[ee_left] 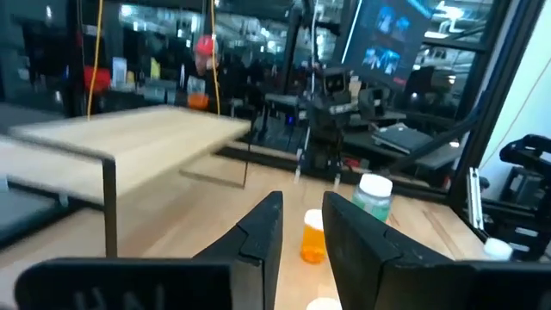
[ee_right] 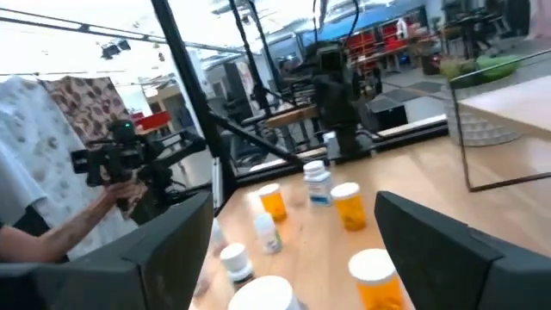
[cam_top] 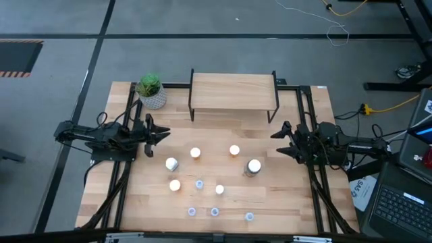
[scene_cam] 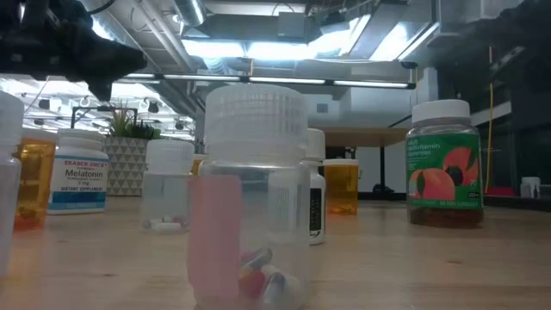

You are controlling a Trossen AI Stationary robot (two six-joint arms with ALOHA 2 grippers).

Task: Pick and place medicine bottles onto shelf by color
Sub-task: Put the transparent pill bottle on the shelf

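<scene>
Several medicine bottles stand upright on their bases on the wooden tabletop. They include orange ones with white caps [cam_top: 195,152] [cam_top: 234,150] [cam_top: 175,185], a white one [cam_top: 171,163], a larger greenish one [cam_top: 254,167] and tiny clear ones [cam_top: 200,183] [cam_top: 214,212]. The shelf [cam_top: 233,91] stands at the far edge on thin black legs, its top bare. My left gripper [cam_top: 162,135] hovers at the table's left, its fingers [ee_left: 301,207] a little apart with nothing between them. My right gripper [cam_top: 277,135] hovers at the right, wide open [ee_right: 293,215] and holding nothing.
A green plant in a white pot [cam_top: 151,91] stands left of the shelf. Black frame rails [cam_top: 125,169] [cam_top: 312,175] run along both sides of the table. A person's hand [ee_right: 77,224] shows beyond the table in the right wrist view. A laptop [cam_top: 405,209] sits off the right edge.
</scene>
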